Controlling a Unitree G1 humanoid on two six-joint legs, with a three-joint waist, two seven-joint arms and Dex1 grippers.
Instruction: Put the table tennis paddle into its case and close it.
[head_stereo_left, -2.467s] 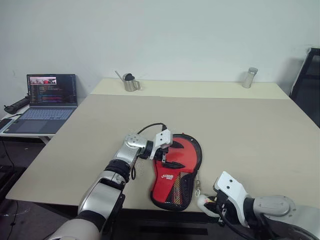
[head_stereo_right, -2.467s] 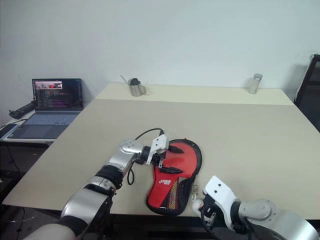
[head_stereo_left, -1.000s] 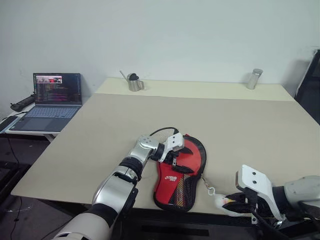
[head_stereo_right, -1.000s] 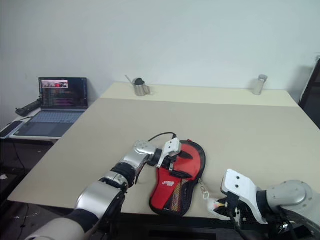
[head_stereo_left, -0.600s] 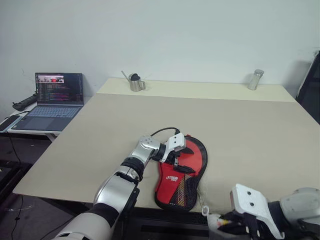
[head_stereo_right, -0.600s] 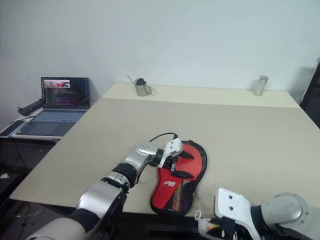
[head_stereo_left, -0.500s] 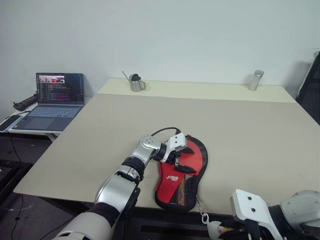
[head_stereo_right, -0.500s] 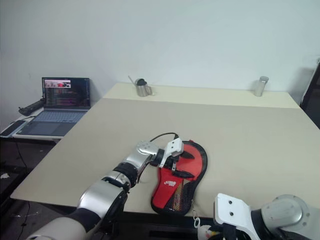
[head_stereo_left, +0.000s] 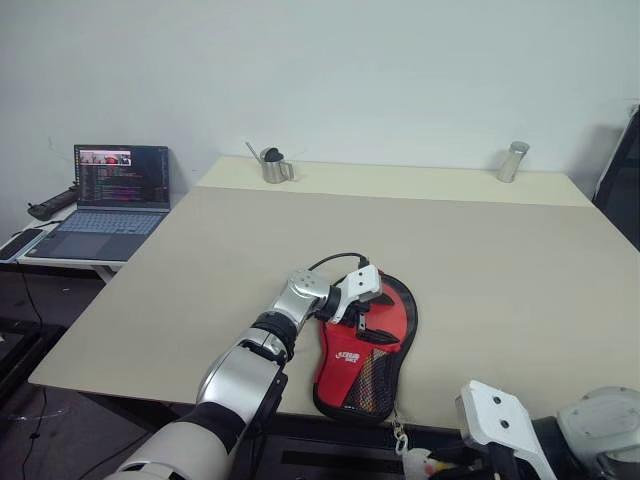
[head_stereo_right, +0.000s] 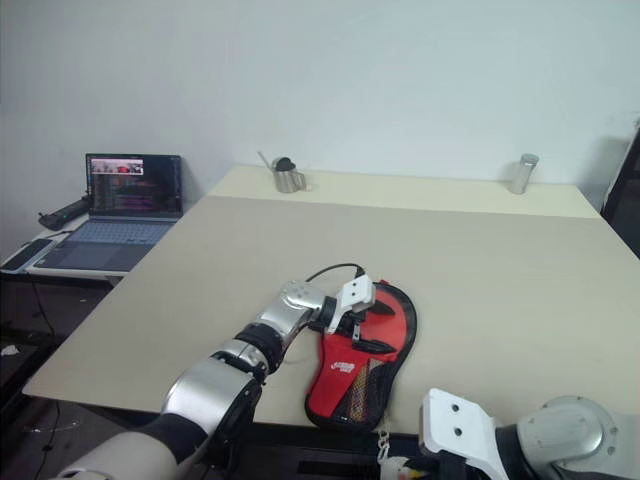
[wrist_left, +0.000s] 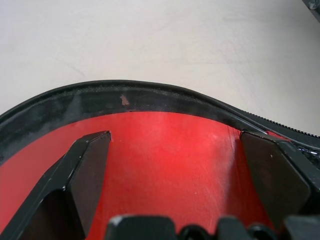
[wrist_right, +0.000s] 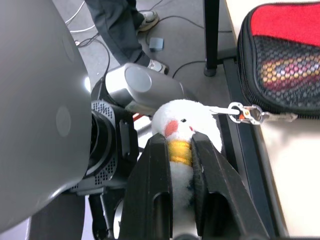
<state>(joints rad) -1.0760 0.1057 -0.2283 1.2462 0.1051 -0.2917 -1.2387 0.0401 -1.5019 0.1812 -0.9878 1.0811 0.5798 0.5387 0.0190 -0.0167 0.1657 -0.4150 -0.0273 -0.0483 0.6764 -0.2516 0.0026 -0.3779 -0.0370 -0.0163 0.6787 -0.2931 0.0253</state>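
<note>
**Pulling the zip shut with the fluffy toy**

Lying flat near the front edge of the table (head_stereo_left: 520, 250), the case (head_stereo_left: 372, 345) shows its red side with the white logo and black mesh. The table tennis paddle is not to be seen by itself — my guess is that it is already inside, since the cover looks full and flat.

A little white fluffy toy (wrist_right: 187, 125) hangs off a clip (wrist_right: 248, 113) at the handle end of the case, where the zip seems to run. The right gripper (wrist_right: 181, 150) is squeezed tight around that toy, down past the table's front edge. The left gripper (wrist_left: 175, 165) is spread wide, its two black fingers resting on the round red part of the case and pinning it down rather than pinching it.

To do this bit well, I think the right arm should pull the toy along the line of the zip, slow and smooth — not straight away from the table, or the whole case may slide off the edge. The left one should press down firmly so the case stays put. A soft toy can slip out of a squeeze, so a gentle, steady tug looks safer than a yank.

Far off on the table stand a small metal jug (head_stereo_left: 269, 166) and a metal tumbler (head_stereo_left: 511, 160), well out of the way, and a laptop (head_stereo_left: 108, 190) sits on a side desk.
</note>
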